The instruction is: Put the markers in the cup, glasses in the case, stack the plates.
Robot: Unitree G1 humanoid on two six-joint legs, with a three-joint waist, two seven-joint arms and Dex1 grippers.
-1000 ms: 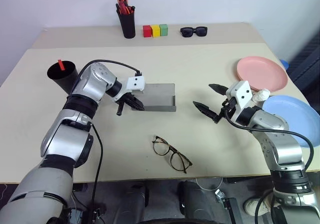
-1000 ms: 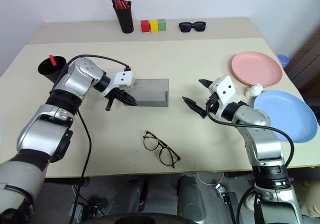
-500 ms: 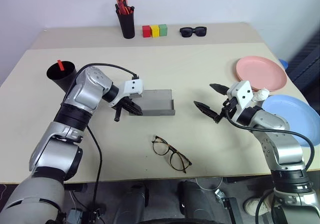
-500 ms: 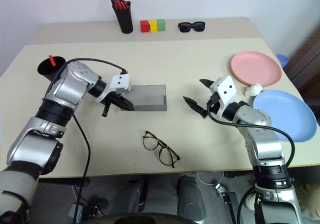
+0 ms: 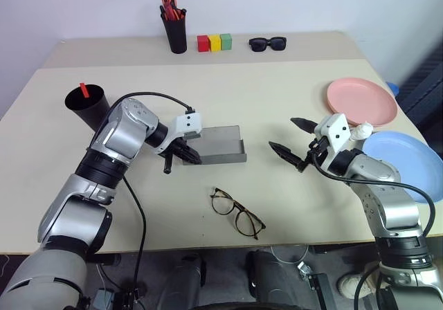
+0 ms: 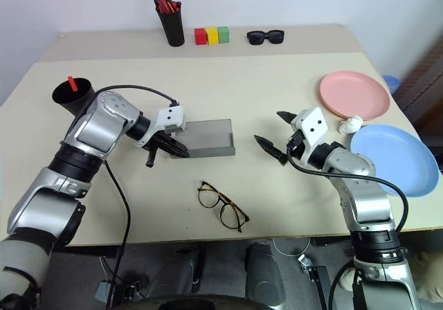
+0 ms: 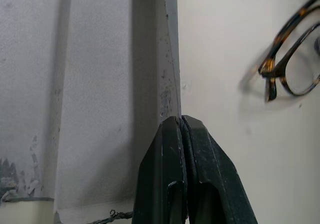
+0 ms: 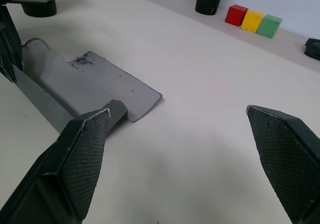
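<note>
A wide stretch of bare table lies open across the middle, between the open grey case and the far row of things. Along the far edge stand a pen cup, three coloured blocks and sunglasses, set apart from each other. The left gripper, closed, sits at the case's near left rim, blocking that side. The right gripper hovers with fingers spread over bare table, well right of the case. The glasses lie alone near the front edge. The black cup stands at the left; the pink plate and blue plate crowd the right edge.
</note>
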